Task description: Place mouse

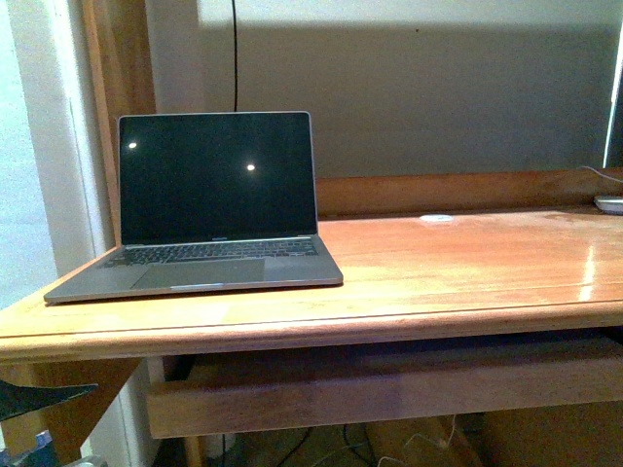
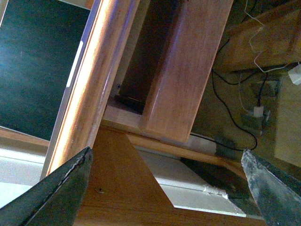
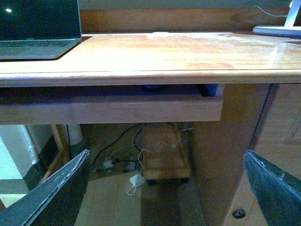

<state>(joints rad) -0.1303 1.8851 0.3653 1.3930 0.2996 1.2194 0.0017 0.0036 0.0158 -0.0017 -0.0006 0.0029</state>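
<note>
A small dark rounded shape (image 3: 153, 87), possibly the mouse, lies in the pull-out tray (image 3: 113, 109) under the desktop; only its top edge shows in the right wrist view. It is hidden in the front view. My right gripper (image 3: 166, 157) is open and empty, below and in front of the tray, facing the desk. My left gripper (image 2: 167, 157) is open and empty, low beside the desk's left leg; one of its dark fingers (image 1: 44, 397) shows at the bottom left of the front view.
An open laptop (image 1: 209, 204) with a dark screen stands on the left of the wooden desk (image 1: 458, 263). A small white oval thing (image 1: 436, 218) lies at the back. A pale lamp base (image 1: 610, 202) is at the far right. Cables and a wooden stand (image 3: 162, 157) are under the desk.
</note>
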